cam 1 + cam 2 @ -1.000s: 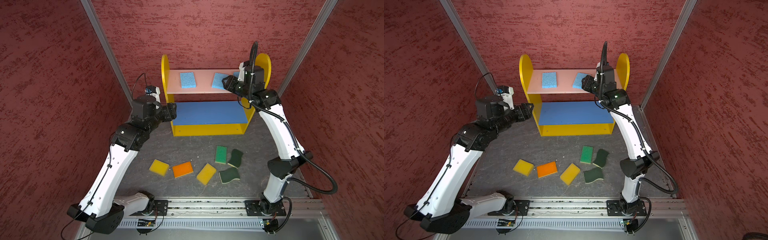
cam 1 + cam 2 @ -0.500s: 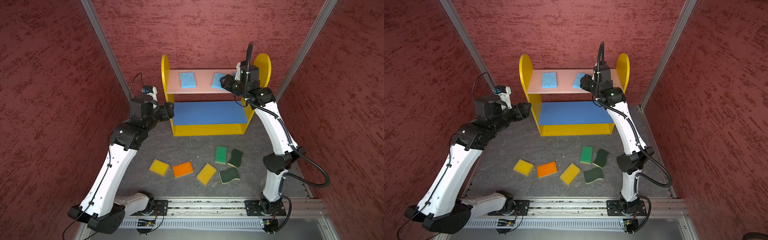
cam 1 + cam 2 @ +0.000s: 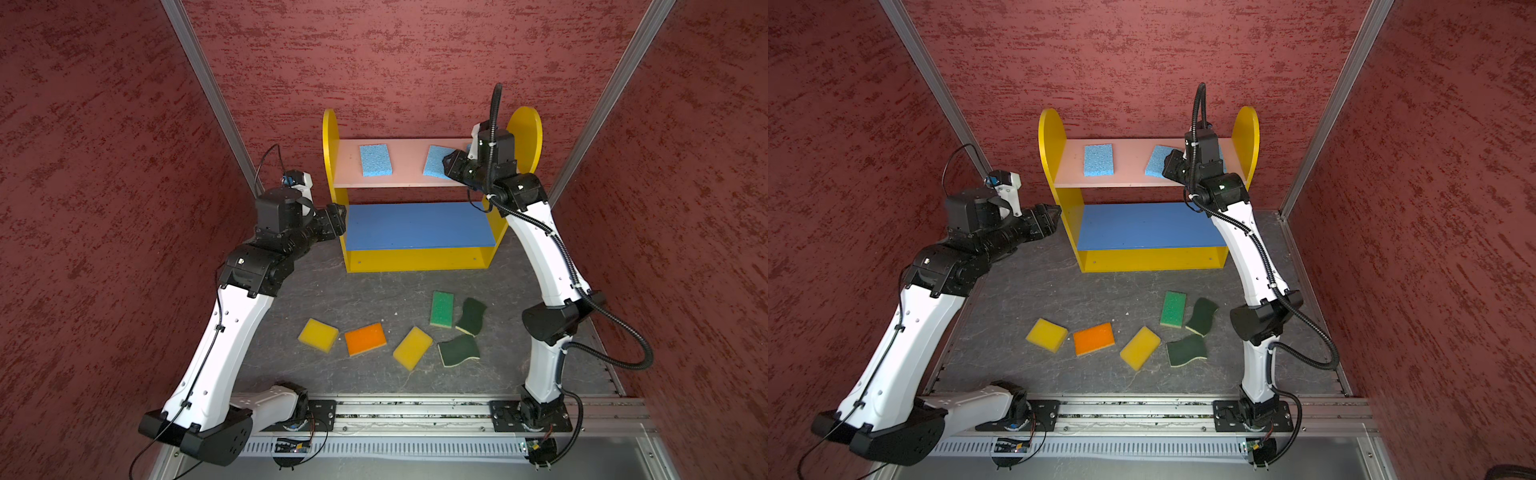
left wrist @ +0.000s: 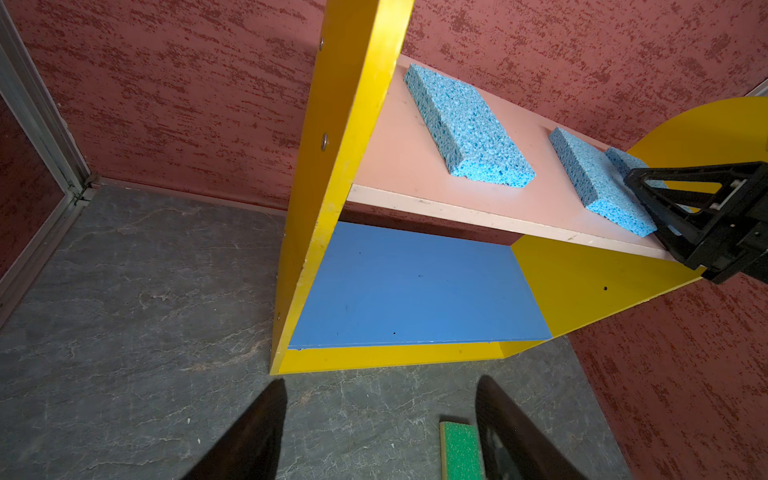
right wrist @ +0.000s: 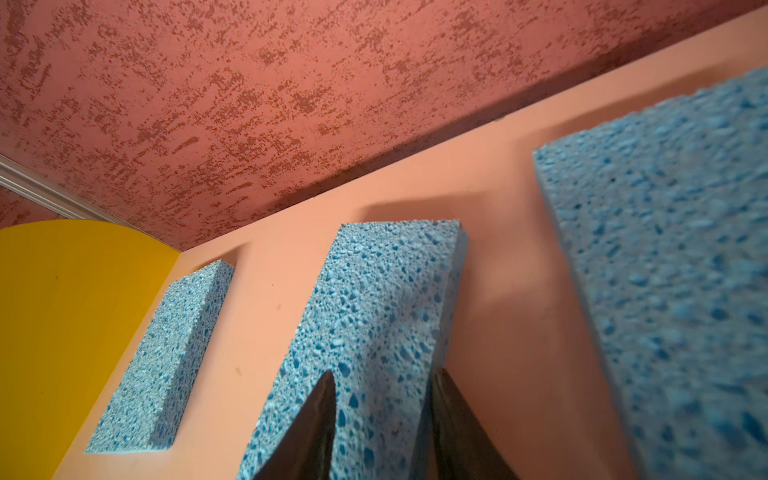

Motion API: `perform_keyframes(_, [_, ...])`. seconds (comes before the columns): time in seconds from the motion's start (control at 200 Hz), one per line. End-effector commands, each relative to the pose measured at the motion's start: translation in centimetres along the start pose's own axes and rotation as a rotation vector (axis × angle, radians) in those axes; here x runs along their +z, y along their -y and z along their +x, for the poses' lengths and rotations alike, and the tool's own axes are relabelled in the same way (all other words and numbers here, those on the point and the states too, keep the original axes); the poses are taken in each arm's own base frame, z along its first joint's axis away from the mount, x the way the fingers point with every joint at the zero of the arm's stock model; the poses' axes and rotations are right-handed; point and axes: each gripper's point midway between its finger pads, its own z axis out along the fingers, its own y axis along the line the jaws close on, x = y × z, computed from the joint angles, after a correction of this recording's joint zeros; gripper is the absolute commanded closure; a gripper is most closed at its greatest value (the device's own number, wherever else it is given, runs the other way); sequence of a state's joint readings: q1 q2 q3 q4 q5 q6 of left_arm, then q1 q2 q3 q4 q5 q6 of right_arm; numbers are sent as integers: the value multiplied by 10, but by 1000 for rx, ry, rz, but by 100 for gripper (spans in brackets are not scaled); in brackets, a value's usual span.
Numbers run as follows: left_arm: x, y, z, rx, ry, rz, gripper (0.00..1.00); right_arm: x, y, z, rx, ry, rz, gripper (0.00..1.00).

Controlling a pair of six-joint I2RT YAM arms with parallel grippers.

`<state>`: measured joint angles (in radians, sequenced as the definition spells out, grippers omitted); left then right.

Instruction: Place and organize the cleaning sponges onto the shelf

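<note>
Six sponges lie loose on the desk (image 3: 332, 291) before the shelf (image 3: 415, 259): left yellow sponge (image 3: 318, 335), orange sponge (image 3: 365, 338), right yellow sponge (image 3: 412, 347), bright green sponge (image 3: 441, 308), and two wavy ones, far dark green sponge (image 3: 471, 316) and near dark green sponge (image 3: 459, 350). The left gripper (image 4: 380, 380) hangs open just beside the shelf's left side panel (image 3: 330, 158).

The pink board (image 3: 407, 172) carries the left blue sponge (image 3: 375, 160), the middle blue sponge (image 3: 434, 160) and the right blue sponge (image 4: 621, 160), which the right arm largely hides in both top views. The right gripper (image 5: 382, 376) is at the middle one's right edge; whether it pinches is unclear.
</note>
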<state>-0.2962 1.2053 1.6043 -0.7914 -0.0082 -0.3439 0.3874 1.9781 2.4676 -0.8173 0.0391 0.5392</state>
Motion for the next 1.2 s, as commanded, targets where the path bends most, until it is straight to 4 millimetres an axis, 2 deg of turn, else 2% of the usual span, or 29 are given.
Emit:
perform_keyframes(0.0, [-1, 3, -7, -6, 18, 23, 29, 7, 4, 5, -35, -9, 26, 60])
perform_keyframes(0.847, [-6, 0, -9, -24, 20, 20, 33, 27, -16, 8, -124, -11, -97, 57])
perform_keyframes(1.192, [-6, 0, -9, -22, 21, 22, 34, 38, -9, 17, -149, -30, -74, 53])
